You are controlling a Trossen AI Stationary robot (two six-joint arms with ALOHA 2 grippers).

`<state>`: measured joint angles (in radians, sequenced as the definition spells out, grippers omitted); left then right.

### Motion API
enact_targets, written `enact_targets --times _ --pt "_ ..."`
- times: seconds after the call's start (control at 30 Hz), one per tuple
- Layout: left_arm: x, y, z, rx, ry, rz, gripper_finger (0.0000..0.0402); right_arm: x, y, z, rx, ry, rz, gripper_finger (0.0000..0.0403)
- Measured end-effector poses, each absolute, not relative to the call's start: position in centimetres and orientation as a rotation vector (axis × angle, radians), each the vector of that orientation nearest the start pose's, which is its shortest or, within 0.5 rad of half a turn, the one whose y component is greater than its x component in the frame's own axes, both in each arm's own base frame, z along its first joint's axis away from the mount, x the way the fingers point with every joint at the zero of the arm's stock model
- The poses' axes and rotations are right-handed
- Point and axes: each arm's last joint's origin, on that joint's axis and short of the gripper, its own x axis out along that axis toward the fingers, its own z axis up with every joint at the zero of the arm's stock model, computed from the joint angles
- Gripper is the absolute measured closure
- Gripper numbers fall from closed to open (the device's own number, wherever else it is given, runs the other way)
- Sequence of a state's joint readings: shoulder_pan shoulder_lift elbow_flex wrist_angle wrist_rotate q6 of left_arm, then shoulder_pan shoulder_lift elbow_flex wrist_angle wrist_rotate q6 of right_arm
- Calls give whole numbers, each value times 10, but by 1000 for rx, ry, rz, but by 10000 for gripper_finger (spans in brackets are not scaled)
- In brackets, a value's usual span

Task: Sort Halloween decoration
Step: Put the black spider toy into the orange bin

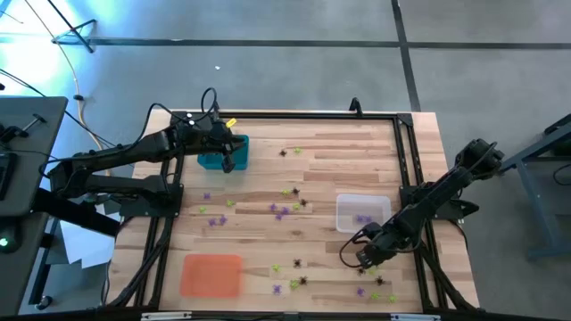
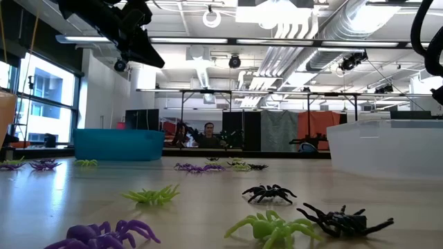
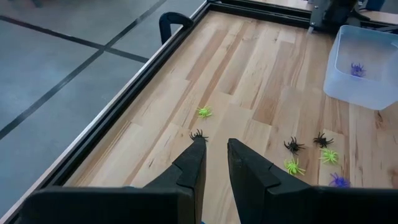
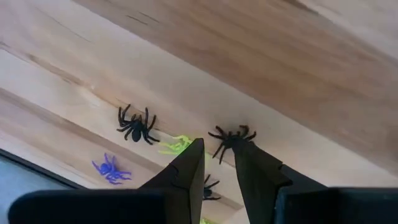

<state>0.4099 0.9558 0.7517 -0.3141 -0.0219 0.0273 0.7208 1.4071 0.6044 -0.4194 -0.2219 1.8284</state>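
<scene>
The right gripper (image 4: 216, 163) is low over the wood near the table's front right; its fingers stand a little apart, around a small dark piece that is only partly visible, so I cannot tell if they grasp it. Black spiders (image 4: 136, 125) lie just beside. The left gripper (image 3: 214, 163) hangs over the teal tray (image 1: 214, 159), slightly parted, holding nothing. Spiders (image 1: 284, 210) are scattered across the table (image 1: 357, 169). No readable writing shows anywhere.
</scene>
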Motion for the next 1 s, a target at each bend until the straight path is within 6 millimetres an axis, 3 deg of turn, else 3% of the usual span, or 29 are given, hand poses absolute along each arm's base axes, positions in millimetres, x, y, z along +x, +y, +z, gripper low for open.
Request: enact_targets --times 0.27,0.47,0.83,1.0 --pt "187 82 280 -135 505 431 348 163 149 140 1056 1446 -508 317" --pt "187 82 281 -174 486 442 348 171 158 154 1017 1466 -362 315" --pt "188 81 282 -275 454 449 348 167 163 157 860 1520 -210 224" --pt "190 75 282 -298 452 425 348 157 167 152 784 1543 -253 214"
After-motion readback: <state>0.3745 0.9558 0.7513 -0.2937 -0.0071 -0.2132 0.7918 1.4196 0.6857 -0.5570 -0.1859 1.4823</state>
